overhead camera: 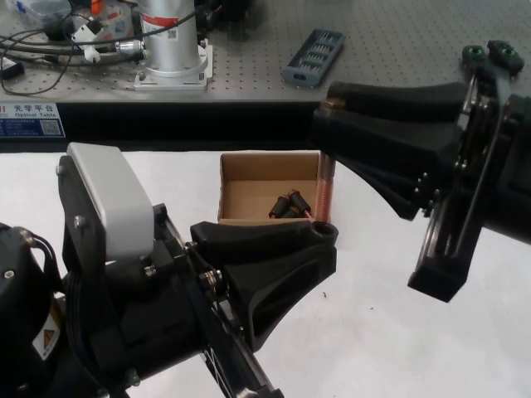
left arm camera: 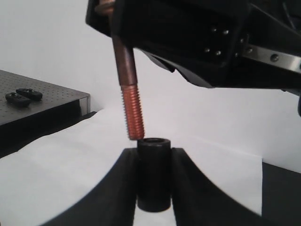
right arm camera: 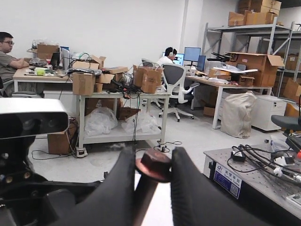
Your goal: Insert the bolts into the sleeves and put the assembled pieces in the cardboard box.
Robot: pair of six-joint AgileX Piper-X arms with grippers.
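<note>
The bolt [left arm camera: 130, 101] is copper-coloured, with its lower part ribbed by thread. The sleeve [left arm camera: 153, 174] is matt black, as are the left tool [overhead camera: 323, 231] and the right tool [overhead camera: 331, 109]. The box [overhead camera: 249, 189] is plain brown cardboard, and the pieces [overhead camera: 289, 205] in it are black. The tabletop [overhead camera: 398, 332] is white. At twelve o'clock from the box, a grey slab [overhead camera: 398, 41] is dotted with a regular grid of holes. At one o'clock lies a blue-grey case [overhead camera: 314, 56].

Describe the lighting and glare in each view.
High view: white sheet glares bright, dark arms lose detail. Left wrist view: pale backdrop, sleeve nearly a silhouette, bolt threads catch light. Right wrist view: room evenly lit, bolt head dim between dark jaws.
</note>
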